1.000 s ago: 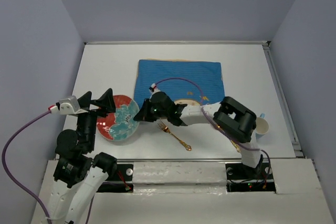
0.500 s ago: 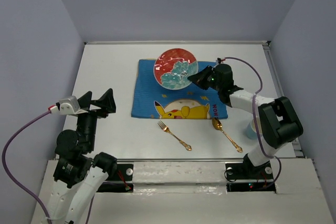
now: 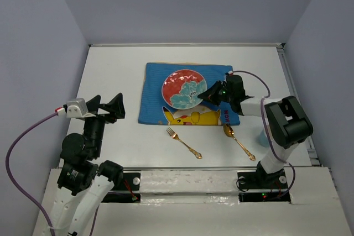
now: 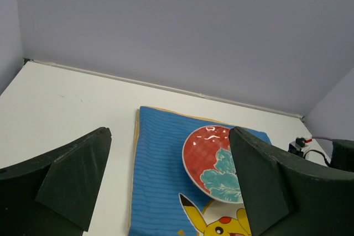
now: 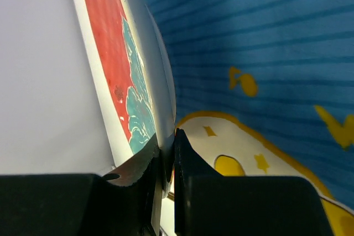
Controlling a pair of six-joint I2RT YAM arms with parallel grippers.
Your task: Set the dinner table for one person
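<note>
A red and teal plate [image 3: 184, 88] is over the middle of the blue cartoon-print cloth [image 3: 157, 81] on the white dinner table [image 3: 110, 70]. My right gripper [image 3: 206, 95] is shut on the plate's right rim; the right wrist view shows the rim [image 5: 160, 103] pinched between the fingers of that gripper [image 5: 167, 158]. I cannot tell whether the plate touches the cloth [image 5: 265, 53]. My left gripper [image 3: 105, 109] hangs open over the table's left side, holding nothing. In the left wrist view, the plate [image 4: 213, 158] and cloth [image 4: 160, 169] lie beyond the left gripper [image 4: 171, 183].
A gold fork [image 3: 184, 142] and a gold spoon [image 3: 239, 141] lie on the table in front of the cloth. A light blue cup [image 3: 264, 136] stands at the right, partly hidden by the right arm. Lavender-grey walls border the table.
The right gripper carried the plate from the table's left front, beside the left gripper, over to the cloth's far edge, then nearer to the cloth's middle. The left gripper stayed open.
</note>
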